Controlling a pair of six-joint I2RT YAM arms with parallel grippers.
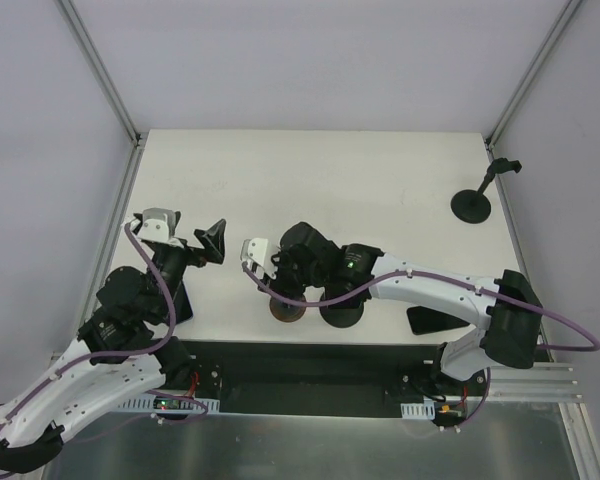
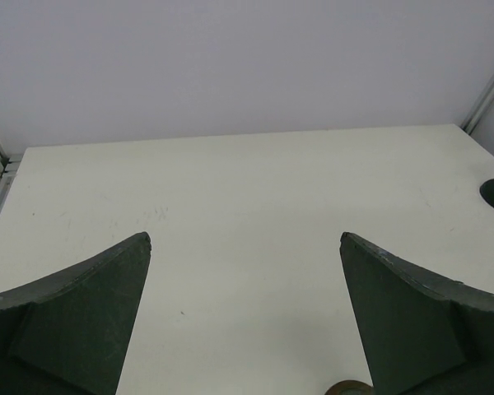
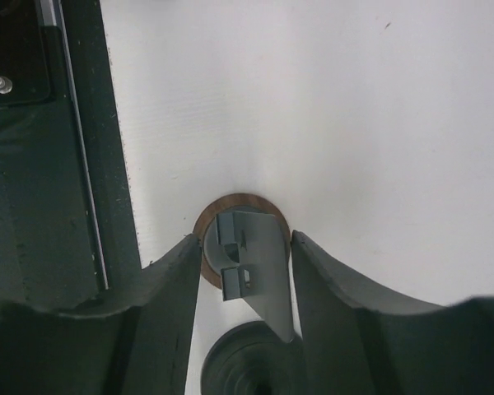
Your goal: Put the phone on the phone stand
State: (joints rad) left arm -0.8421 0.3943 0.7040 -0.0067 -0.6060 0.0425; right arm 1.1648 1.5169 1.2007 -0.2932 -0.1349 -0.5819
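Your right gripper (image 3: pixel 243 237) is straddling the grey stand (image 3: pixel 249 248) at lower centre, jaws parted; left gripper (image 2: pixel 245 239) is gaping empty. No phone on the stand, so placement unconfirmed.

The table (image 1: pixel 380 180) is plain cream-white. On it the phone stand (image 3: pixel 251 255) is mid grey on a round brown base, and just beside the phone stand lies a black disc (image 3: pixel 239 362). The left gripper (image 2: pixel 245 239) and right gripper (image 3: pixel 243 237) have dark green-black fingers. The right arm (image 1: pixel 430 290) over the phone stand is white with black joints; its cable (image 1: pixel 255 280) is purple.
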